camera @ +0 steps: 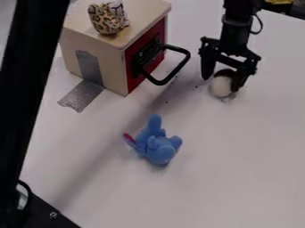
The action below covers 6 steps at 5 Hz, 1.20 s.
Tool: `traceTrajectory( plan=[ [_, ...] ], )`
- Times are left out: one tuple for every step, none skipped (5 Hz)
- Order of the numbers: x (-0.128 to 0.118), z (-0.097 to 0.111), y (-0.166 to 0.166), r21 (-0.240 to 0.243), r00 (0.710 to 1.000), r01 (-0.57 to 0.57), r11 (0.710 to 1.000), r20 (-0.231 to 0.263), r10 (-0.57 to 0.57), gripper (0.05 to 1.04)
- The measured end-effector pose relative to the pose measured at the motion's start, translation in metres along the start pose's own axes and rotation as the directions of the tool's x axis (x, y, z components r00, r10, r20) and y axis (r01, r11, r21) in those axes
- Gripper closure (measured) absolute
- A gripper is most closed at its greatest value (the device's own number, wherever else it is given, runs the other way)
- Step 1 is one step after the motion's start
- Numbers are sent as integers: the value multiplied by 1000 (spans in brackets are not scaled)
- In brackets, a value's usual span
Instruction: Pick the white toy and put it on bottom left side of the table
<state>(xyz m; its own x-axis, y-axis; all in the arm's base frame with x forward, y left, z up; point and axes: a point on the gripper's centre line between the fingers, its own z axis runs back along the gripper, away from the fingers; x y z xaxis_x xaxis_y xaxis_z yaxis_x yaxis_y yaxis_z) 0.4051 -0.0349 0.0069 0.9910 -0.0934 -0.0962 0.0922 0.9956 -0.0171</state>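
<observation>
1 claw (223,81), fingers wide apart, 1 white toy (221,87) btwn, hold unclear; 1 blue toy (159,148) on tbl (244,173).

A smooth, pale table (250,173) spreads across most of the view. Near its upper left stands 1 small cabinet (114,67) of light wood, with a flat top and 1 red front panel (134,80) that carries 1 black handle (177,70). Silver-grey tape (83,94) runs down the cabinet's side onto the table. Light falls softly, and a faint, long shadow (98,164) slants over the surface towards the lower left. Small dark specks dot the table near the handle.
</observation>
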Motion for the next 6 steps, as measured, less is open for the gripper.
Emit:
traceTrajectory(
  plan=[
    [-1, -4, -2, -10, 1000, -9, 1000, -9, 8, 134],
    [0, -6, -1, -19, 1000, -17, 1000, 14, 17, 404],
    [-3, 15, 10, 24, 999, -8, 1000, 33, 7, 521],
    [-9, 82, 24, 31, 986, -5, 999, 164, 0, 528],
    [-32, 126, 67, 7, 977, -91, 996, 192, 88, 528],
    [-48, 169, 109, -13, 973, -124, 992, 193, 124, 529]
  ],
)
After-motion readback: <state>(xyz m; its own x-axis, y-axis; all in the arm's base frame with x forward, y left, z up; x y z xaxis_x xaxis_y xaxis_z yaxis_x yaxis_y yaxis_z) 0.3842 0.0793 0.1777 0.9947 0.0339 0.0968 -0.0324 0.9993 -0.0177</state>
